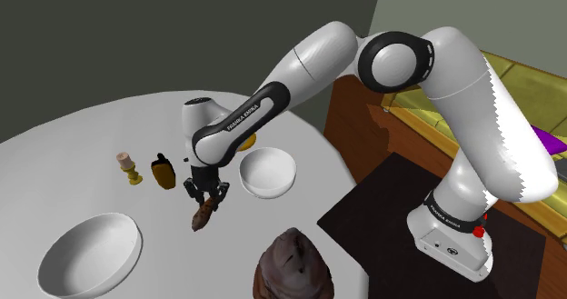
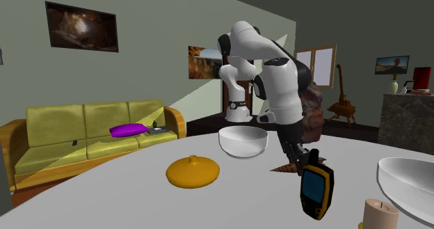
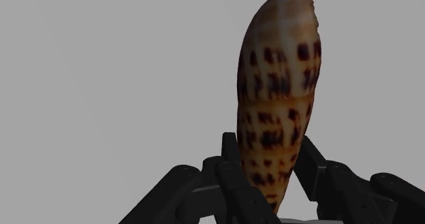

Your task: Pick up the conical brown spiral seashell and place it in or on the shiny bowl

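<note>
A long conical seashell, cream with dark brown spots, points away from my gripper. The black fingers close on its narrow end from both sides. In the shoulder view the gripper hangs low over the white round table, and the brown shell slants down from it to the tabletop. A glossy white bowl sits just to the shoulder view's right of the gripper. In the second exterior view the same bowl stands behind the shell and gripper.
A larger white bowl sits near the table's front edge. A dark handheld device, a candle and an orange disc lie nearby. A big brown lumpy object stands at the front. A yellow sofa stands beyond.
</note>
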